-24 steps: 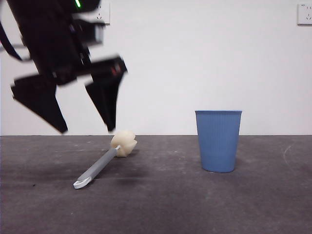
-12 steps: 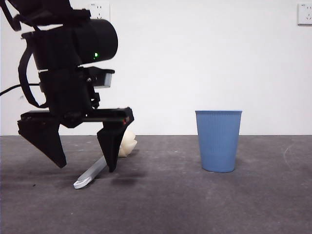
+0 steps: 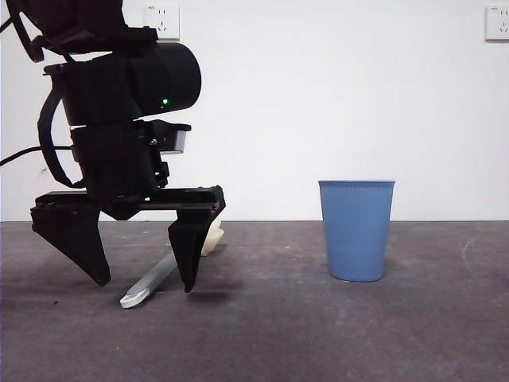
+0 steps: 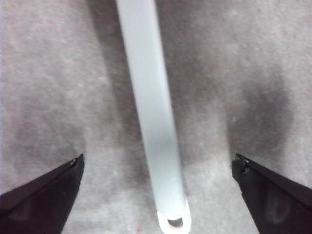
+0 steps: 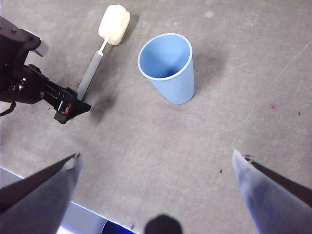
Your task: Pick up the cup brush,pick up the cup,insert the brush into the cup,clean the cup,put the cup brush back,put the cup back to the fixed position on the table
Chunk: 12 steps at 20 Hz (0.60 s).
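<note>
The cup brush (image 3: 151, 282) lies flat on the table (image 3: 318, 334), its white hooked end nearest the camera and its cream sponge head (image 5: 114, 24) farther back. My left gripper (image 3: 143, 282) stands open low over the grey handle (image 4: 153, 122), one jaw on each side and neither touching it. To the right, apart from both grippers, the blue ribbed cup (image 3: 356, 229) stands upright and empty (image 5: 168, 66). High above the table my right gripper (image 5: 156, 168) is open with nothing between its jaws.
A white wall with power sockets (image 3: 161, 20) backs the table. The table's near edge (image 5: 48, 195) shows in the right wrist view. Bare table surface lies between the brush and the cup and to the cup's right.
The left arm has come down from above the brush, and its open jaws now straddle the handle close to the table. Brush and cup have not moved.
</note>
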Each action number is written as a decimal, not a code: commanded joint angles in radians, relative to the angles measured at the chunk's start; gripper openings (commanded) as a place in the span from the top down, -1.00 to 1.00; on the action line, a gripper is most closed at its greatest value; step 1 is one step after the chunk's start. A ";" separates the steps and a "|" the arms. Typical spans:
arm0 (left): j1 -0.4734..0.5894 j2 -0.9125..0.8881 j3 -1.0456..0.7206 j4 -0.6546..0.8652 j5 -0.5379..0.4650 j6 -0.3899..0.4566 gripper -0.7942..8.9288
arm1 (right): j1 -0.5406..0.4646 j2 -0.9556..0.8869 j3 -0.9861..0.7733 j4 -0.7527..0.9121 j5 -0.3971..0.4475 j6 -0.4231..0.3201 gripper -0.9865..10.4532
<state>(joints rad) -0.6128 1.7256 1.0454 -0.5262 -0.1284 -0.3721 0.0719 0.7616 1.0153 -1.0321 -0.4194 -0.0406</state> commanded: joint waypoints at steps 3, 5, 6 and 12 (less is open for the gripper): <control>-0.010 0.009 -0.006 0.002 0.003 -0.027 0.12 | 0.001 -0.002 0.002 0.004 -0.001 0.011 -0.16; -0.010 0.009 -0.006 0.000 0.033 -0.030 0.44 | 0.001 -0.002 0.002 0.003 -0.001 0.018 -0.16; -0.011 0.009 -0.006 0.001 0.040 -0.043 0.54 | 0.001 -0.002 0.002 0.003 -0.001 0.018 -0.16; -0.015 0.009 -0.006 0.001 0.056 -0.054 0.87 | 0.001 -0.002 0.002 0.003 -0.001 0.018 -0.16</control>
<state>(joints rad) -0.6239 1.7256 1.0454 -0.5259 -0.0723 -0.4236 0.0715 0.7616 1.0153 -1.0325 -0.4194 -0.0330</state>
